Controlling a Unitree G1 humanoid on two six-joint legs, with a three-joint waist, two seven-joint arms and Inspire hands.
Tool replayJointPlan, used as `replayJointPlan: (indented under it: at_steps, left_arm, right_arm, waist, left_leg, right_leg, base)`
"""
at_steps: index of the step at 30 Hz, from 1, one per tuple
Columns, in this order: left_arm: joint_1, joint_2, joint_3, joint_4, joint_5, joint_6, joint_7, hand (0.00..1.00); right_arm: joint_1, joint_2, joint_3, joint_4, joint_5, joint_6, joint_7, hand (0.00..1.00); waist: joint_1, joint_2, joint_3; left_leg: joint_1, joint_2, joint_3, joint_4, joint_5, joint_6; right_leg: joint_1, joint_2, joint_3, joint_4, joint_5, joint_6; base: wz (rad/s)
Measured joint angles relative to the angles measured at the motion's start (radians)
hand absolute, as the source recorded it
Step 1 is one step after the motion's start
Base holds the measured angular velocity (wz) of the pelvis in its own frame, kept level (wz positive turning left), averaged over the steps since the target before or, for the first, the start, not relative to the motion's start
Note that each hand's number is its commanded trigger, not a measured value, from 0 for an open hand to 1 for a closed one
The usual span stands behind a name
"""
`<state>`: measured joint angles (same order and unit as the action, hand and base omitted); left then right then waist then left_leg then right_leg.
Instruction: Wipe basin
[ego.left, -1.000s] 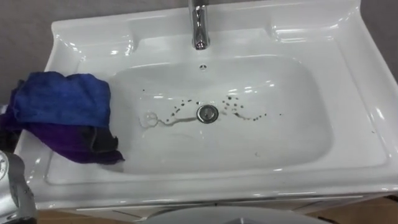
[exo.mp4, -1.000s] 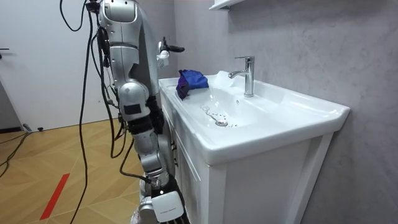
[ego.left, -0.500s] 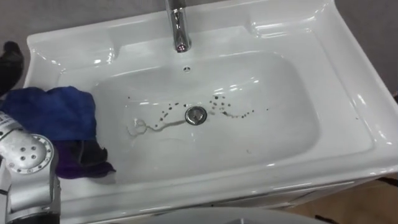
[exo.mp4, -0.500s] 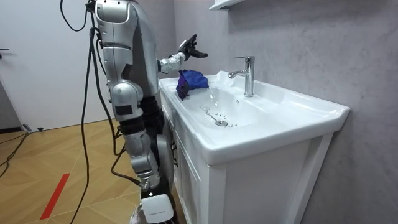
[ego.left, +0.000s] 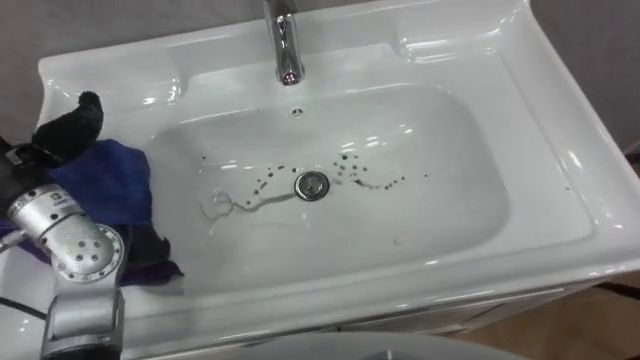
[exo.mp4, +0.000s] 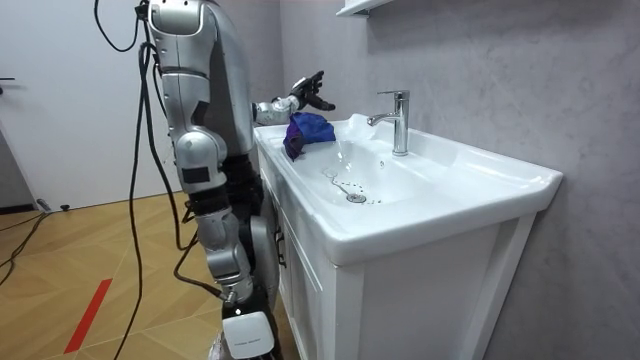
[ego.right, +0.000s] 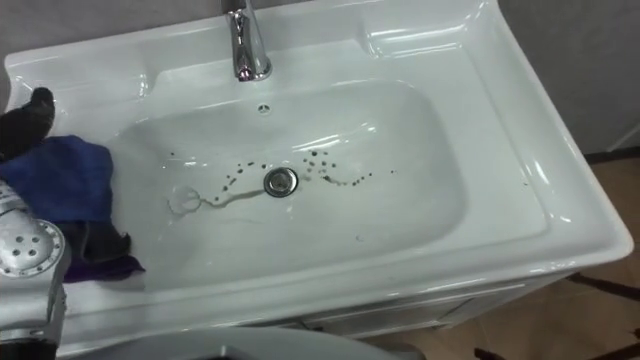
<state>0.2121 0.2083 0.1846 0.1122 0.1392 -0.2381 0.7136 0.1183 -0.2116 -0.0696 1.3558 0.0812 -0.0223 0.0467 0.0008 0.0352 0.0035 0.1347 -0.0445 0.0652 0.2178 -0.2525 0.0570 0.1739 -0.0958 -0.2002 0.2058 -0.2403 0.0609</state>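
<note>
The white basin is set in a white cabinet against a grey wall, and the robot stands close at its front; dark specks scatter on both sides of the drain, and a pale looping streak runs left of the drain; further left of the drain a blue and purple cloth lies bunched on the rim, its lower edge drooping into the bowl; the black left robot hand hovers at the cloth's far corner, fingers spread wide and holding nothing; whether it touches the cloth is hard to tell; its silver forearm hides the cloth's near left part; behind the drain the chrome tap is cut off by the top edge
</note>
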Motion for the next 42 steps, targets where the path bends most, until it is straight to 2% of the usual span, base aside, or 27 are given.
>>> replayJointPlan:
  at_steps: [2, 6, 8, 13, 18, 29, 42]
  left_arm:
    - [0.0, 0.0, -0.014, 0.072, 0.011, 0.004, -0.003, 0.0]
    - [0.011, 0.0, -0.035, 0.125, 0.011, 0.026, -0.015, 0.0]
    - [0.018, 0.0, -0.035, 0.132, 0.01, 0.04, -0.028, 0.0]
    - [0.024, 0.0, -0.042, 0.139, 0.012, 0.044, -0.046, 0.0]
    - [0.024, -0.002, -0.042, 0.195, 0.033, 0.044, -0.05, 0.0]
    - [0.023, -0.002, -0.042, 0.194, 0.032, 0.044, -0.05, 0.0]
    - [0.024, -0.002, -0.042, 0.192, 0.055, 0.045, -0.066, 0.0]
  right_arm:
    - [-0.001, -0.002, 0.012, -0.005, -0.008, 0.003, 0.002, 0.0]
    - [-0.001, -0.001, 0.018, -0.005, -0.008, 0.003, 0.016, 0.0]
    - [-0.001, -0.001, 0.018, -0.005, -0.009, 0.004, 0.021, 0.0]
    - [0.0, -0.001, 0.013, -0.005, -0.011, 0.019, 0.02, 0.0]
    - [0.001, -0.006, 0.008, -0.003, -0.009, 0.024, 0.022, 0.0]
    - [-0.001, -0.006, 0.007, -0.004, -0.01, 0.024, 0.022, 0.0]
    - [-0.001, -0.004, 0.005, -0.003, -0.013, 0.025, 0.022, 0.0]
  waist:
    - [0.005, -0.002, -0.003]
    - [0.004, -0.008, -0.0054]
    - [0.002, -0.012, -0.0044]
    - [0.0, -0.011, -0.0028]
    - [0.0, -0.001, -0.0013]
    - [-0.022, 0.001, -0.002]
    - [-0.023, -0.001, -0.0001]
  left_leg:
    - [0.0, 0.002, 0.002, -0.006, 0.0, 0.0]
    - [0.0, 0.001, 0.0, -0.009, 0.0, 0.0]
    - [0.0, 0.001, -0.002, -0.003, 0.0, 0.0]
    - [0.01, 0.001, -0.012, 0.0, 0.0, 0.0]
    - [0.017, 0.001, -0.011, -0.013, 0.0, 0.0]
    - [0.019, 0.0, -0.014, -0.012, 0.003, -0.001]
    - [0.019, 0.001, -0.013, -0.013, 0.003, -0.001]
  right_leg:
    - [0.001, 0.001, 0.003, 0.0, 0.0, 0.0]
    - [0.001, 0.001, 0.002, -0.001, 0.0, -0.001]
    - [0.002, 0.001, -0.004, -0.002, 0.001, -0.001]
    - [0.019, 0.0, -0.007, -0.007, 0.001, -0.001]
    - [0.019, 0.002, 0.004, -0.003, 0.001, -0.001]
    - [0.02, 0.003, 0.005, -0.009, 0.002, -0.002]
    - [0.019, 0.004, 0.005, -0.006, 0.002, -0.002]
  base:
    - [-0.02]
    - [0.02]
    - [0.04]
    - [0.02]
    - [-0.04]
    - [0.0]
    - [0.0]
